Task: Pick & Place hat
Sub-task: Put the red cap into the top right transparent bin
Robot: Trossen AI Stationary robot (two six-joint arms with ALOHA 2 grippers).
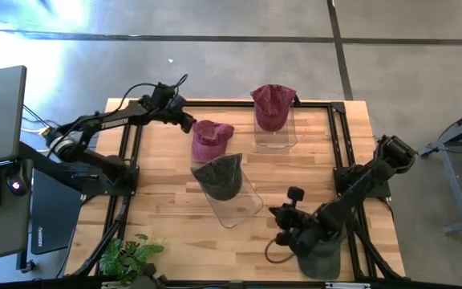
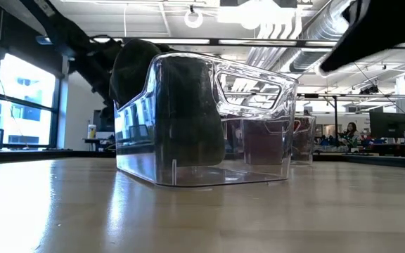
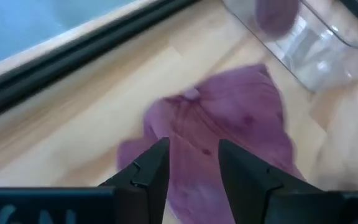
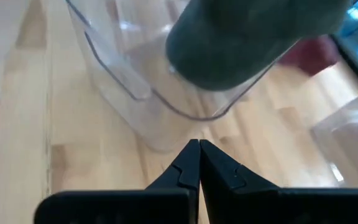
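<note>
A wooden desk (image 1: 167, 201) with a black metal frame is seen from above, with a dark robot arm at each side. The left gripper (image 3: 192, 163) reaches in from the desk's far left corner and hangs over a maroon hat (image 1: 211, 140) that lies flat on the wood near the middle of the far half; in the left wrist view its two fingers (image 3: 146, 171) stand apart with the maroon fabric showing between them, and they are not closed on the hat. Just beside this hat, toward the near edge, a dark grey hat (image 1: 219, 177) sits on a clear plastic bin (image 1: 239, 205) that lies tilted on the desk. A second maroon hat (image 1: 273, 104) rests on top of another clear bin (image 1: 277, 132) near the far edge, right of centre. The right gripper (image 4: 199, 163) is near the desk's near right corner, its fingers pressed together and empty, pointing toward the tilted bin. A small green plant (image 1: 127, 257) stands at the near left corner.
</note>
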